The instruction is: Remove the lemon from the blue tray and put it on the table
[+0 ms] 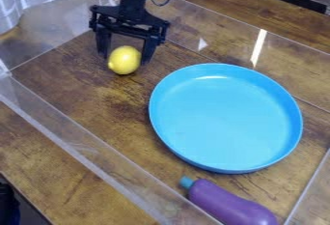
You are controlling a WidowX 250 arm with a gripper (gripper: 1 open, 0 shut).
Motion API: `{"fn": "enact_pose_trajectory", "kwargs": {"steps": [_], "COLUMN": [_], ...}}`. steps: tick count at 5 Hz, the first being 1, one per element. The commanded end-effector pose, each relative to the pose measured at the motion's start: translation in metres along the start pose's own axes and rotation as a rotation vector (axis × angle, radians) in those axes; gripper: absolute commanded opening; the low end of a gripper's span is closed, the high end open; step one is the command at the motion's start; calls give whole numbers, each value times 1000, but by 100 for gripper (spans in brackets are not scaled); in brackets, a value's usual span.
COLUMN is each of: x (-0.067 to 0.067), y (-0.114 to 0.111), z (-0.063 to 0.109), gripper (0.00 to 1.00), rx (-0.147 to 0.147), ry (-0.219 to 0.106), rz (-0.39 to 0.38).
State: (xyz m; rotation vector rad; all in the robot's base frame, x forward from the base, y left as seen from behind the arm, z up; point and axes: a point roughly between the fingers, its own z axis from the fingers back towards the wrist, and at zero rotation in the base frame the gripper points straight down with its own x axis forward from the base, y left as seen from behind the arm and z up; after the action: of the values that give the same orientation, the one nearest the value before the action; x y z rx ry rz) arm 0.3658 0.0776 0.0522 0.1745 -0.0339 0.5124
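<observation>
Now your tool [126, 43] stands spread wide over the lemon [123, 60], which rests on the counter [77, 103] beside the empty blue tray [226, 116], so delivery isn't done yet.

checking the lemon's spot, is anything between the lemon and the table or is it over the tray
Nothing visible stands in the way: the lemon lies on the table, outside the blue tray, between the open gripper's fingers.

The single black arm comes down from the top edge of the view, its wrist vertical. The gripper [126, 42] points straight down, low over the worktop [77, 103]. Its two dark fingers [102, 40] stand wide apart, holding nothing between them.
</observation>
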Motion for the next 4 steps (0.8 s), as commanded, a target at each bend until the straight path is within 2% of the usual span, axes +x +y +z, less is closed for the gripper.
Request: {"fn": "enact_pose_trajectory", "kwargs": {"steps": [1, 2, 4], "x": [15, 21, 40], "y": [15, 19, 25], "z": [33, 36, 40], "gripper": [100, 100, 100], "rx": [-47, -65, -91], "ry": [-83, -84, -74], "rz": [4, -25, -23]}}
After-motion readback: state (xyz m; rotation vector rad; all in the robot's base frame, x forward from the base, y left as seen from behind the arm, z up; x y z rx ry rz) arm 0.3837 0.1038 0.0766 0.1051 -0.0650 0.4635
